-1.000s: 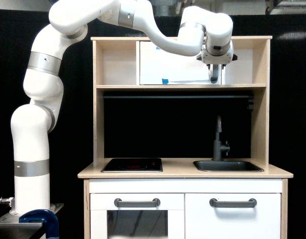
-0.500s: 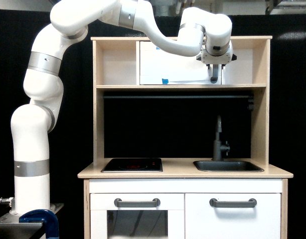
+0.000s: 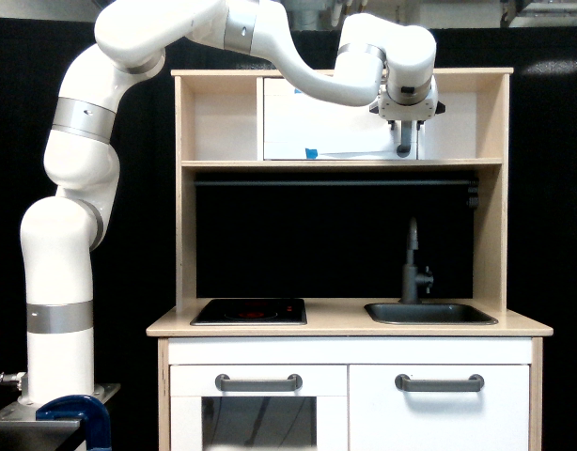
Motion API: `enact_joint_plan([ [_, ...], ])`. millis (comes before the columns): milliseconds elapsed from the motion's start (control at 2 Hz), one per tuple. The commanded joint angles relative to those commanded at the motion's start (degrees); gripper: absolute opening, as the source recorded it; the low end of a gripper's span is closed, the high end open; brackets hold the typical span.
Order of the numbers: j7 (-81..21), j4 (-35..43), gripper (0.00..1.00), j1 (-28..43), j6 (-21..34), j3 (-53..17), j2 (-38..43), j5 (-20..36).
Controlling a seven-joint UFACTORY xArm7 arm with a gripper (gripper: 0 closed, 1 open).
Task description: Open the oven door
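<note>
1. The gripper point(image 3: 403, 141) has hardly moved in the exterior view since a second ago; whether it grips I cannot tell.
2. The oven door point(image 3: 335, 127) lies directly behind the gripper, apparently still shut, so pulling remains.

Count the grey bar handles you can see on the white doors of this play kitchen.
3. One horizontal handle on the glass-window door, lower left; one horizontal handle on the plain door, lower right; one vertical handle on the oven door, partly hidden by the gripper.

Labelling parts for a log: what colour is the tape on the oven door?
Blue, on the white oven door; tape shows in the exterior view.
</note>
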Motion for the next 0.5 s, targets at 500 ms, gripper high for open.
enact_joint_plan([
  [500, -0.2, -0.6, 0.00, -0.2, -0.5, 0.7, -0.3, 0.0],
])
